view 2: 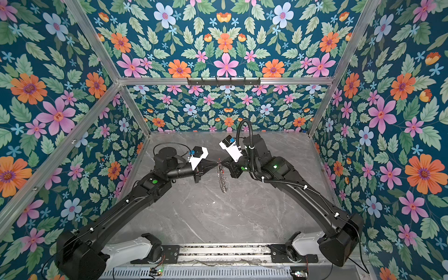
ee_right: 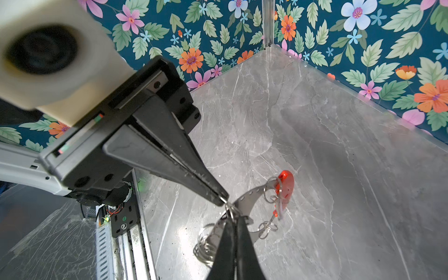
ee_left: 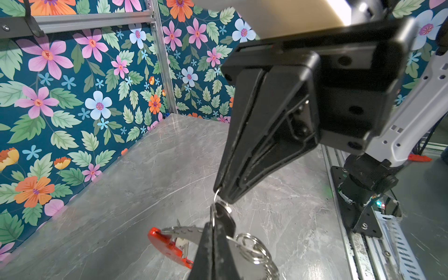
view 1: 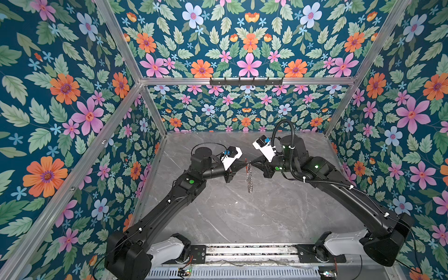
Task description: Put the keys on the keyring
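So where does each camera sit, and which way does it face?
Top views: high in front, looking down toward the back wall; left arm and right arm show.
Left wrist: on left arm, looking along left tool at right tool.
Right wrist: on right arm, looking along right tool at left tool.
Both wrist views share the keyring.

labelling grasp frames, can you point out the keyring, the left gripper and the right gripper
keyring (ee_right: 288,181), right wrist view, on its red curved section
left gripper (ee_right: 221,200), right wrist view, at its shut fingertips
right gripper (ee_left: 221,194), left wrist view, at its shut fingertips
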### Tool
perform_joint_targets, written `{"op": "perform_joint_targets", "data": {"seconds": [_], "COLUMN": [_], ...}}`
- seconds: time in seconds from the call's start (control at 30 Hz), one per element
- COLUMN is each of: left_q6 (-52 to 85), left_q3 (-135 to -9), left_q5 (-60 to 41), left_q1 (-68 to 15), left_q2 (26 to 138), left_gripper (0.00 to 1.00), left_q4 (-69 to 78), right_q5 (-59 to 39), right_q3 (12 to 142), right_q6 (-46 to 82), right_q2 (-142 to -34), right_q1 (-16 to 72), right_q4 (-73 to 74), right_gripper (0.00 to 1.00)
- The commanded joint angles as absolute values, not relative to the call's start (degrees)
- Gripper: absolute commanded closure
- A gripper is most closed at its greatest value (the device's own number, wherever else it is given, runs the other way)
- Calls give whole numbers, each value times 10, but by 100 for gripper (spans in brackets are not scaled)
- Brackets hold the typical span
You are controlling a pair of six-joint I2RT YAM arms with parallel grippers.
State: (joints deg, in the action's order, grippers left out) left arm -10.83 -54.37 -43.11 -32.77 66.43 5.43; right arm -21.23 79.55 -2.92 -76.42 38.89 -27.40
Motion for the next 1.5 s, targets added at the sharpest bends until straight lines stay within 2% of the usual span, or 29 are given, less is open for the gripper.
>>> {"op": "perform_joint_targets", "data": {"seconds": [0.0,0.47,1.07,1.47], "left_q6": [-113,-105,-77,-41], "left_q3": [-547,-537,-524,-521], "left_q5": [-448,-455,-442,-444], "left_q1": [-328,-328,-327,-328], "left_q2": [660,640,639,669], "left_gripper": [100,100,100,100], "left_q4": [63,88,143,165], "right_q5": [-179,-185,-251,-297], "right_q3": [798,792,788,783], "right_q6": [-25,-19,4,25], "right_q2": [-766,-771,-777,-748], "right_q1": [388,375,337,336], "right_q4": [-279,-291,-322,-280], "right_gripper": [100,100,100,100]}}
